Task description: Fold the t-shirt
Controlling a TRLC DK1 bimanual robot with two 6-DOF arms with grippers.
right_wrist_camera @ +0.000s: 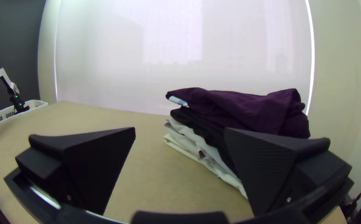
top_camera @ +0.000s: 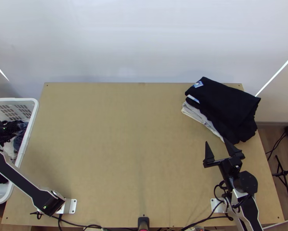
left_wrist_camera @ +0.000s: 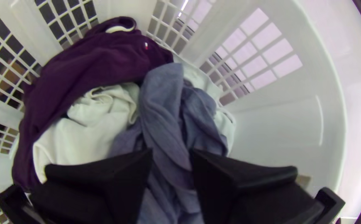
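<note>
We see white-edged black links (top_camera: 20, 179) on the left arm (top_camera: 44, 201) and right arm (top_camera: 250, 210), pale base plates (top_camera: 72, 206) with screw holes, and looping black cables (top_camera: 215, 189). The right pincer (top_camera: 216, 141) has wedge-shaped black fingers (right_wrist_camera: 267, 166), finely ribbed, with small screws (right_wrist_camera: 289, 200).

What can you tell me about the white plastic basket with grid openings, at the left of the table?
The white basket looks like glossy plastic, with a rounded rim and grid-pierced walls. It stands upright beside the left edge of the wooden table; whether they touch, I cannot tell. Inside lie bunched clothes: a dark purple garment, a white one and a blue-grey one. The left gripper, open, is over them.
</note>
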